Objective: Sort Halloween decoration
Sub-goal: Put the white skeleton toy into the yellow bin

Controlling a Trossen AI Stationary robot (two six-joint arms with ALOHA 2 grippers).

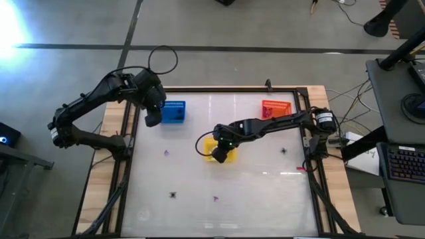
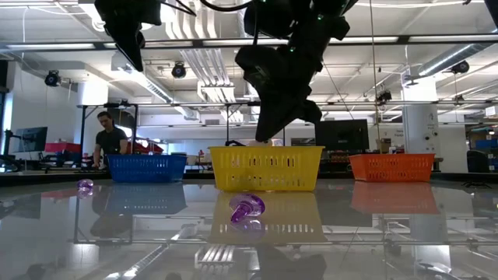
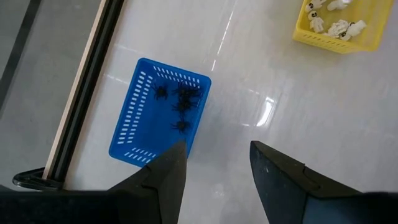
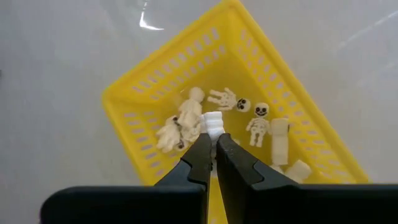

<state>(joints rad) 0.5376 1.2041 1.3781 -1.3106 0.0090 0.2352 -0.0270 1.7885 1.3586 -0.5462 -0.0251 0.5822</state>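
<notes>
Your left hand hangs over the far-left part of the surface, just beside the blue basket, with its fingers partly open and nothing between them. That basket already carries several black spidery trinkets, so leave this arm parked where it waits.

The step in hand belongs to your right hand, poised above the yellow basket near the middle of the surface. Its fingers are pinched narrow on 1 small white ribbed piece, held over the cream skeleton trinkets already lying in the basket. To do this well, keep the piece centred over the basket floor, not over the mesh wall, and lower a little before you part the fingers, because a light trinket dropped from height may bounce off the pile and out. Open only as far as needed and lift straight up, so a fingertip does not catch the rim and drag the basket.

Loose trinkets are yet to sort: 1 purple piece to the left of the yellow basket, 1 black spider and another purple one near the front, and 1 black one to the right. The orange basket sits at the far right, and I judge the purple pieces belong there.
</notes>
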